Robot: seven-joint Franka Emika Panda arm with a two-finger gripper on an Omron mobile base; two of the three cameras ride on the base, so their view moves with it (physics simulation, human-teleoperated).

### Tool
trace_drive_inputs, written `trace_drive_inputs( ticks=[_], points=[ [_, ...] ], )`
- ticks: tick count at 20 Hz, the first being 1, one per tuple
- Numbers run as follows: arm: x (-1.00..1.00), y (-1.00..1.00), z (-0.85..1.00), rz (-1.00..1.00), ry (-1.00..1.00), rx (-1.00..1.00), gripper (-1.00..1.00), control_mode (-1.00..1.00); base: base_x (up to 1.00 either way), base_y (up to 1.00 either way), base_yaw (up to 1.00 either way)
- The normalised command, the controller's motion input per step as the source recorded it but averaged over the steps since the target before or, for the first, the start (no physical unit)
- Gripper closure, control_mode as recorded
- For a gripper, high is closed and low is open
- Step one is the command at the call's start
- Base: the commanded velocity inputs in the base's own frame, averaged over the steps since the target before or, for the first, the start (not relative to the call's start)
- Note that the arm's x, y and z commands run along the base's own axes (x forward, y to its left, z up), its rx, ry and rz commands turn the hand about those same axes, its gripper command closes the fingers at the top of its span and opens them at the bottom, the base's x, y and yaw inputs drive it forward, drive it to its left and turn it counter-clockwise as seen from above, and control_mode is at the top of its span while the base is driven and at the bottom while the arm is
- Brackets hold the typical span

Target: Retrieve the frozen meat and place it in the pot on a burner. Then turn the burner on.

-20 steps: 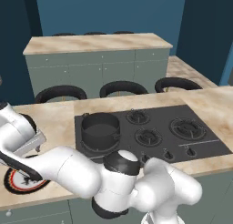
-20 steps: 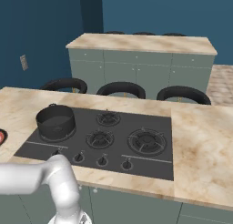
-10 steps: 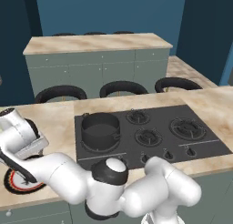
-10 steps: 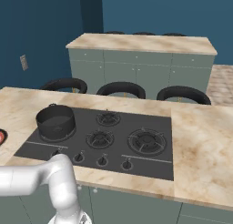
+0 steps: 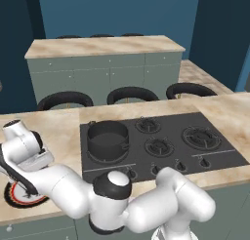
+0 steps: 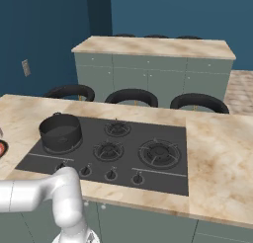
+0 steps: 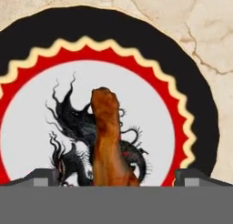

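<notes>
Under my hand, in the hand view, the frozen meat [image 7: 108,139] lies on the patterned plate [image 7: 195,100], running from the centre toward 6 o'clock; my gripper [image 7: 113,176] stands wide, one tip on each side of the chunk, not touching it; from the left base view I see the plate's rim [image 5: 19,197] and part of its patterned centre by my arm at 8 o'clock; the pot [image 5: 107,139] sits on the cooktop's [image 5: 219,153] near-left burner; its inside looks dark and bare [image 6: 60,132].
</notes>
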Motion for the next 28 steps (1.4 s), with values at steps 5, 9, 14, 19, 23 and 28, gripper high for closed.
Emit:
trace_drive_inputs(
  ticks=[5, 9, 14, 19, 23, 28],
  points=[
    [0.00, 0.00, -0.40, 0.00, 0.05, -0.01, -1.00, -1.00, 0.00, 0.00, 0.00],
    [0.00, 0.02, -0.33, 0.00, 0.02, -0.01, -1.00, -1.00, 0.00, 0.00, 0.00],
    [0.00, 0.00, -0.05, 0.00, 0.00, 0.00, -1.00, -1.00, 0.00, 0.00, 0.00],
    [0.00, 0.00, -0.06, 0.00, 0.00, 0.00, 1.00, -1.00, 0.00, 0.00, 0.00],
    [0.00, 0.00, 0.00, 0.00, 0.00, 0.00, 1.00, -1.00, 0.00, 0.00, 0.00],
    [0.00, 0.00, 0.00, 0.00, 0.00, 0.00, 1.00, -1.00, 0.00, 0.00, 0.00]
  ],
)
